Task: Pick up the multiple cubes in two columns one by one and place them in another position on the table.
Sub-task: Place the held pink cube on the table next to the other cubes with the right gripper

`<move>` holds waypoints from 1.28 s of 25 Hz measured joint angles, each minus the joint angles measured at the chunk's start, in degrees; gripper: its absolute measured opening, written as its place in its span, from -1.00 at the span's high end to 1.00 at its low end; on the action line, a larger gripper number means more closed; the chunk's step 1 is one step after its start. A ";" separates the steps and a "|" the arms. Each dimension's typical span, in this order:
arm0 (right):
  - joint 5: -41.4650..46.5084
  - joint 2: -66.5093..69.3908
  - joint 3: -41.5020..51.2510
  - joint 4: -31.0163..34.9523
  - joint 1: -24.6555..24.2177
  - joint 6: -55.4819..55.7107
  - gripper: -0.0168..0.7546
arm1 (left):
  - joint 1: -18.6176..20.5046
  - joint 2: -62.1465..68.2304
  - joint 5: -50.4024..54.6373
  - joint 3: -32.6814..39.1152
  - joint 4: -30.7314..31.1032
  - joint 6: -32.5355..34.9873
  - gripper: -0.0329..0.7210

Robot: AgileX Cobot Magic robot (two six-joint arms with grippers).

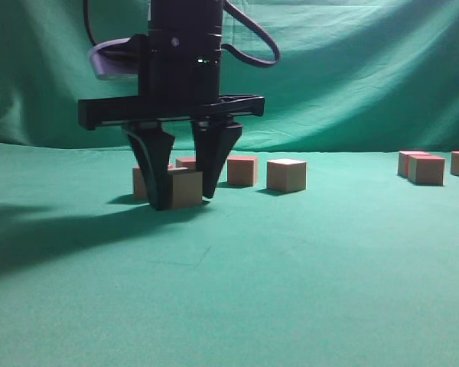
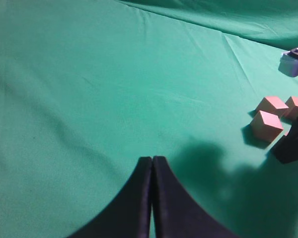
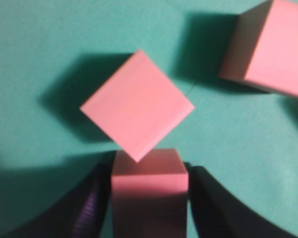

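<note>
Your right hand [image 1: 183, 200] stands upright on the worktop [image 1: 291, 290], with one finger on either side of a cube, call it the straddled cube [image 1: 187, 189]. That cube sits flat on the cloth. In the right wrist view the fingers lie just beside its two side faces. You cannot tell from these pictures whether they are pinching it or have just let go.

A turned cube [image 3: 137, 104] lies just beyond the straddled cube, with one corner touching or nearly touching its far edge. That corner is the tight spot. I judge that any forward push of the hand would knock it. Straight up looks like the clean way out.

To the right of the straddled cube, two more cubes [image 1: 242, 170] [image 1: 286, 174] sit a little farther back, apart from each other. Another cube [image 1: 186, 161] peeks out behind it. Well to the right, near the edge of the exterior view, there is a separate cluster [image 1: 427, 168].

The cloth in front of the straddled cube is bare, so you have open room there.

Your left hand [image 2: 152, 161] is pressed closed and holds nothing. It is well apart to the left of the straddled cube, so it is out of the way.
</note>
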 joint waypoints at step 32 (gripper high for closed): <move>12.15 -14.42 -11.41 -2.55 0.00 -2.59 -0.45 | 0.00 0.00 0.00 0.00 0.00 0.00 0.91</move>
